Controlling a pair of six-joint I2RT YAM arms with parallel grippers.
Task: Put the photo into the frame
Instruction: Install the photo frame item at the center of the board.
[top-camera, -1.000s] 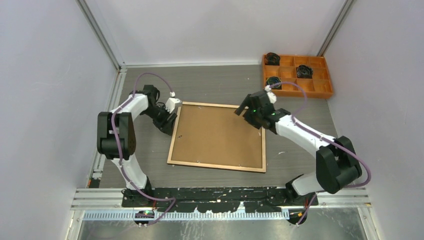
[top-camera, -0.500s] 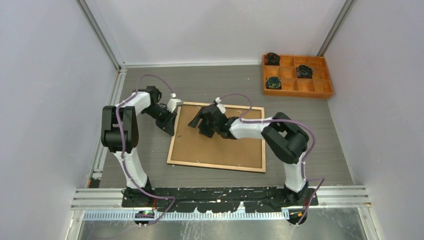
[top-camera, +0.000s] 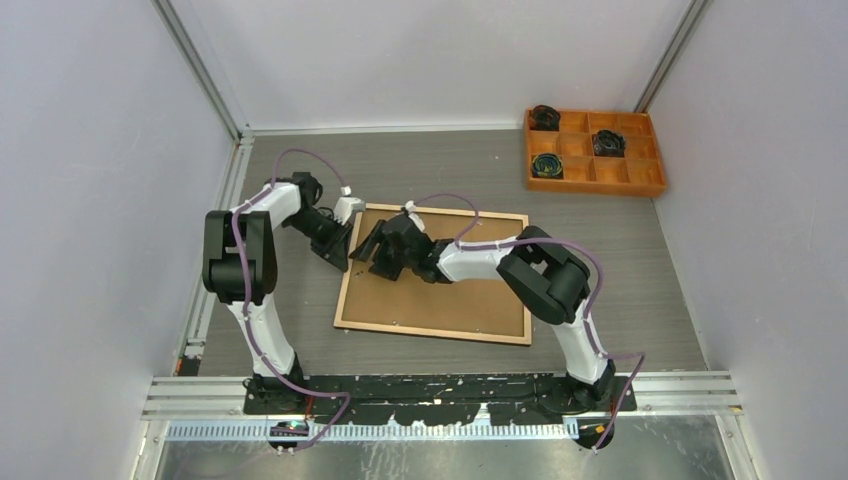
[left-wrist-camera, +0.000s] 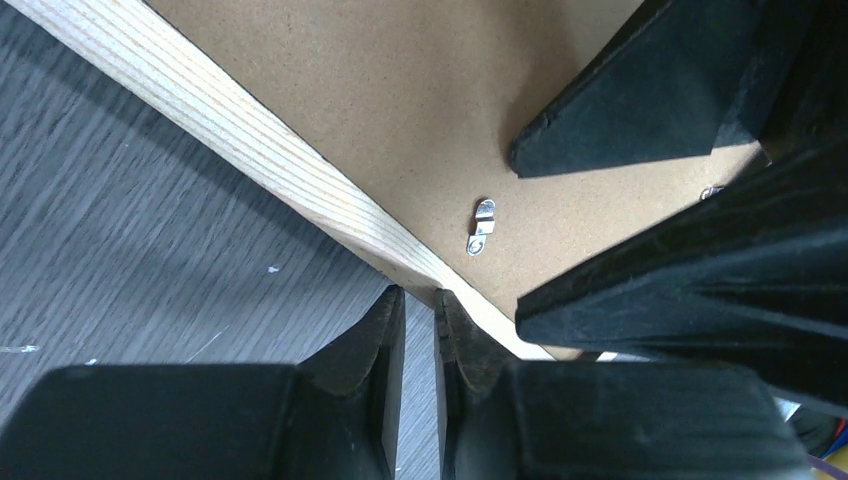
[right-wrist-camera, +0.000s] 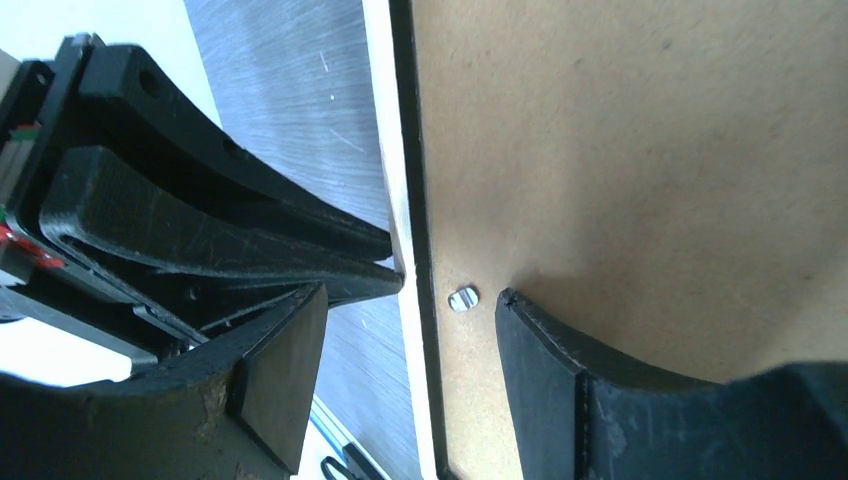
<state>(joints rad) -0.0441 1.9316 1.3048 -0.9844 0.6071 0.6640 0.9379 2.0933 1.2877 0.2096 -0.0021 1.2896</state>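
Observation:
The frame (top-camera: 345, 291) lies face down on the table, its light wood rim (left-wrist-camera: 230, 130) around a brown backing panel (top-camera: 450, 290). The photo is hidden. My left gripper (top-camera: 341, 258) sits at the frame's left edge near the middle. Its tips (left-wrist-camera: 419, 297) are closed to a thin slit, touch the rim's outer edge and hold nothing. My right gripper (top-camera: 372, 250) reaches across the panel to that same edge and stands open (right-wrist-camera: 412, 293). One finger (right-wrist-camera: 560, 350) rests on the panel beside a small metal clip (right-wrist-camera: 462, 298); the other hangs outside the rim.
An orange compartment tray (top-camera: 593, 150) with dark coiled items stands at the far right. White walls close in the table on three sides. The two grippers are almost touching at the frame's left edge, and a second clip (left-wrist-camera: 482, 226) shows on the panel.
The right arm has swung left across the panel from the frame's far right corner to its left edge, its jaws narrowing a little. The left gripper has closed down against the rim.

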